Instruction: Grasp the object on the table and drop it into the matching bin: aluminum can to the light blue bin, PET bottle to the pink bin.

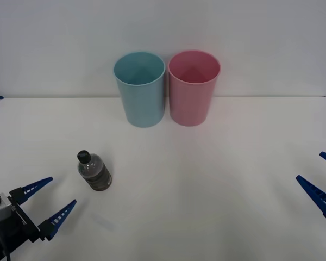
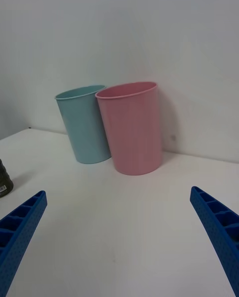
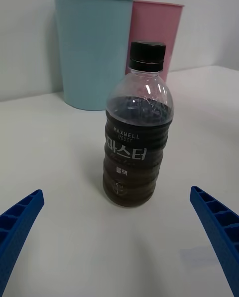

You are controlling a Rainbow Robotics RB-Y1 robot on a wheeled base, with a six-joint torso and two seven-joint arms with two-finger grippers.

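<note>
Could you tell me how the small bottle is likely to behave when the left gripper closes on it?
The PET bottle stands upright on a narrow base, so a nudge may tip it and let it roll. It looks empty, so probably light. Its ribbed label band should aid grip.

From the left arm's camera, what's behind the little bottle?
Behind the bottle stand the light blue bin and the pink bin, side by side against the wall. The bottle's cap and shoulder cover part of the pink bin's lower side; the bins' insides are hidden from there.
</note>
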